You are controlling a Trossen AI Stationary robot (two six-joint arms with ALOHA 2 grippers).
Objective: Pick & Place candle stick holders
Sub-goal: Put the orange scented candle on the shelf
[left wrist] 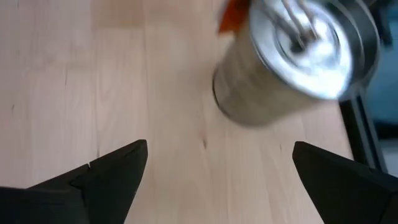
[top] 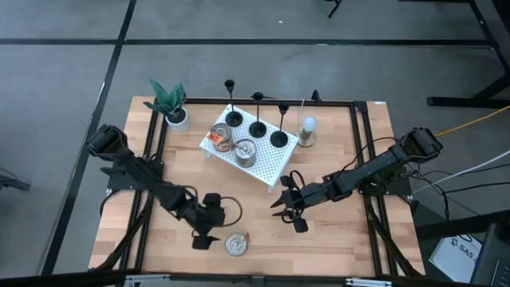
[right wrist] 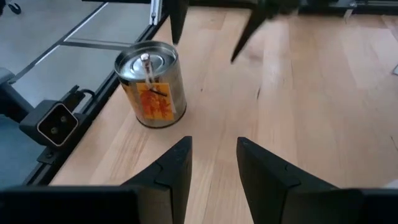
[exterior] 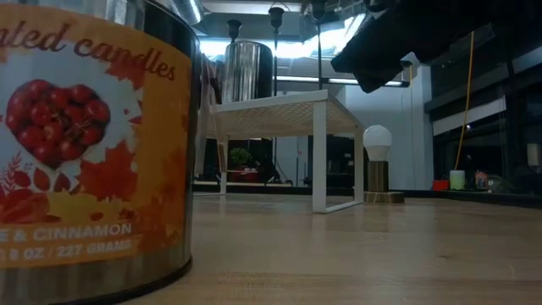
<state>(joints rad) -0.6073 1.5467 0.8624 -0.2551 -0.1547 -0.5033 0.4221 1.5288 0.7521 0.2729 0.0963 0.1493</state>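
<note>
Three black candle stick holders (top: 233,118) (top: 257,127) (top: 279,137) stand in a row by their round bases on a white perforated riser (top: 271,163) at the table's far middle. Their cups show above the riser (exterior: 279,114) in the low view. My left gripper (top: 213,222) (left wrist: 217,155) hovers wide open over the bare wood near the front edge, beside a silver candle tin (top: 237,244) (left wrist: 292,56). My right gripper (top: 285,211) (right wrist: 214,146) hangs right of centre, open by a narrow gap with nothing between its fingers, pointing toward the tin (right wrist: 151,84).
Two metal tins (top: 221,137) (top: 245,151) share the riser with the holders. A potted plant (top: 170,104) stands at the far left, a small bulb lamp (top: 307,131) right of the riser. A black frame (top: 362,143) runs along the table's edges. Bare wood lies between the grippers.
</note>
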